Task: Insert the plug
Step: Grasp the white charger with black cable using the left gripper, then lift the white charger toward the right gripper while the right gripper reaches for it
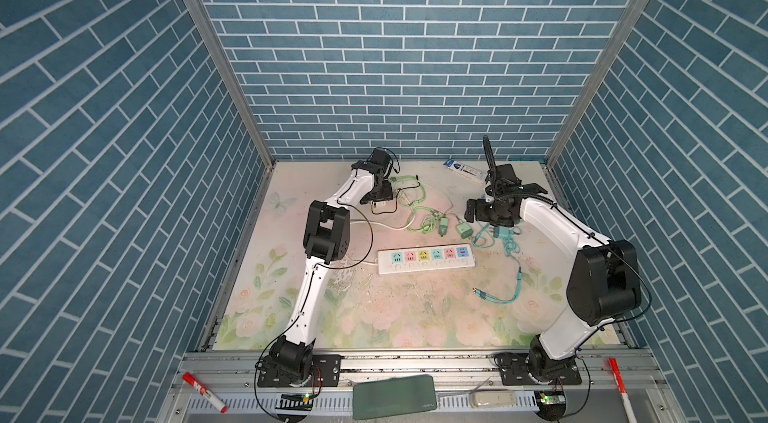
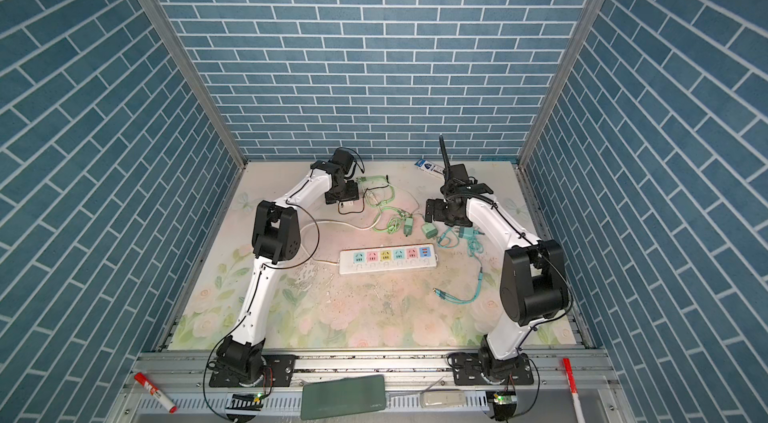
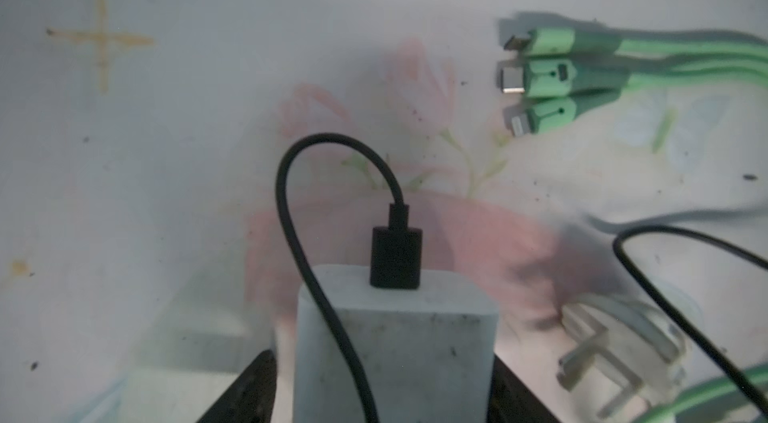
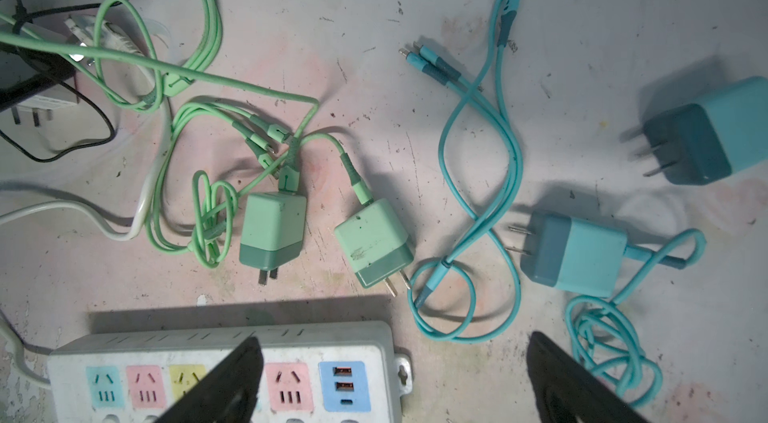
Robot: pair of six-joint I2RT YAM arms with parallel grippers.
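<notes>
- Out by the far edge of the mat [image 1: 415, 317], the left gripper [image 3: 382, 362] has its jaws closing around the white plug [image 3: 395, 317], with a black cable [image 3: 291, 200] looping off the plug's top.
- In a top view that white plug [image 1: 379, 205] sits tucked right under the gripper, well apart from the power strip [image 1: 426, 261].
- A tangle of green cables [image 4: 216, 26] fills the ground between plug and strip, so it's tight through there.
- The right gripper [image 4: 395, 340] hangs spread wide and empty over the strip's right end. One finger [image 4: 232, 379] crosses the coloured sockets and the other sits above bare mat.
- Just beyond the strip lie two green plugs [image 4: 272, 231] and two blue plugs [image 4: 575, 252], prongs out and cables curled around them. That far side is crowded.
- On the near side there's wide open mat all the way down to the front rail [image 1: 415, 362]. Only a blue cable [image 1: 480, 293] lies loose off to the right.
- The strip lies mid-mat, well clear of both side walls.
- For writing, the red marker [image 1: 203, 392] on the rail shows a white "M".
- The dark green pad [image 1: 394, 396] has a small word in its corner, too small to read.
- The blue-and-white pack [image 1: 463, 169] at the far edge carries print I can't make out.
</notes>
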